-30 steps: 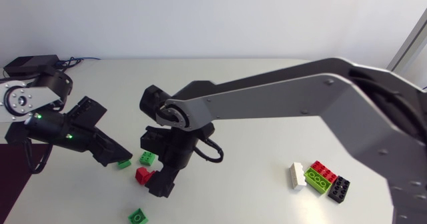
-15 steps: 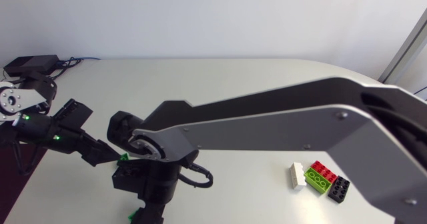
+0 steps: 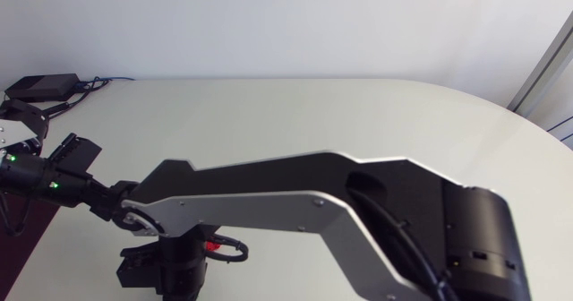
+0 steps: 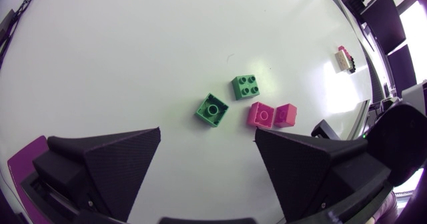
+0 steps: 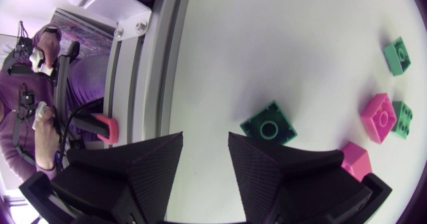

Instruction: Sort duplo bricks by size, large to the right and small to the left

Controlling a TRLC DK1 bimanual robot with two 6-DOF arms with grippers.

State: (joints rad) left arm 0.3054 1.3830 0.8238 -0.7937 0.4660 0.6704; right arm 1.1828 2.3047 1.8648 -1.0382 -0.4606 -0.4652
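Left wrist view: left tool (image 4: 207, 144) is hanging spread, green brick (image 4: 212, 110) lying just ahead on bench (image 4: 133, 51); right tool (image 5: 205, 147) is gaping likewise.

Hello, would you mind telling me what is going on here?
Two robot arms are sorting duplo bricks by size. The right arm reaches far across the table to its left side; the right gripper is open and empty, with a small green brick on the table just ahead of its fingers. The left gripper is open too, facing a cluster of small bricks, green and pink, lying ahead of it.
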